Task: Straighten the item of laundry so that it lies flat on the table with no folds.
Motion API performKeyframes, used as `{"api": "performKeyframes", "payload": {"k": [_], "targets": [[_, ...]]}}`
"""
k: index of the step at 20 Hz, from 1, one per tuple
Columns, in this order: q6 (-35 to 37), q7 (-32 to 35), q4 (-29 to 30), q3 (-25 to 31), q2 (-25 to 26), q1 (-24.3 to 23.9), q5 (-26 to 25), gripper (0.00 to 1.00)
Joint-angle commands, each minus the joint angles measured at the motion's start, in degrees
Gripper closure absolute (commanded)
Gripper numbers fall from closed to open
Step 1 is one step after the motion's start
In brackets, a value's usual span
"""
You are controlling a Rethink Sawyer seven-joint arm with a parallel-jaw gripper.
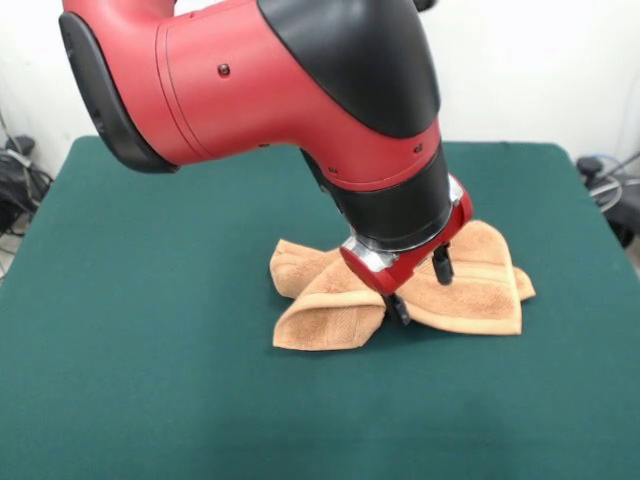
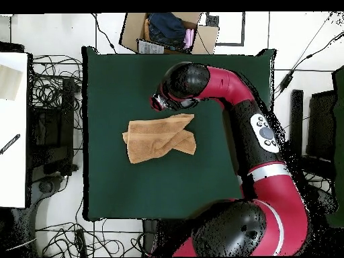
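The light orange-tan towel (image 1: 330,312) lies crumpled near the middle of the dark green table (image 1: 150,300), with several layers folded across each other. My gripper (image 1: 421,288) hangs tilted above the towel's edge. Its two black fingers (image 1: 443,266) stand apart with nothing between them, so it is open. The arm's red and black body hides the part of the towel behind it. In the overhead view the towel (image 2: 158,140) is a folded strip at the table's (image 2: 107,87) centre. There the gripper (image 2: 160,103) is at the towel's upper edge.
A cardboard box (image 2: 168,30) with clothes stands beyond the table's far edge in the overhead view. Cables (image 2: 50,87) and a white desk (image 2: 13,134) lie to the left. The arm (image 2: 248,121) reaches in from the lower right.
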Motion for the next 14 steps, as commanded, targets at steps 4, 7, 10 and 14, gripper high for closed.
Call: {"api": "performKeyframes", "payload": {"k": [4,7,10,14], "targets": [[0.3,-8.5,2.7,4.1,2.9,-0.7,0.4,0.00],[0.5,-8.3,2.7,4.2,3.2,-0.7,0.5,0.00],[1.1,-8.4,2.5,4.2,3.7,-0.7,0.7,0.00],[1.4,-8.7,2.5,4.6,4.4,-1.0,1.0,0.00]]}}
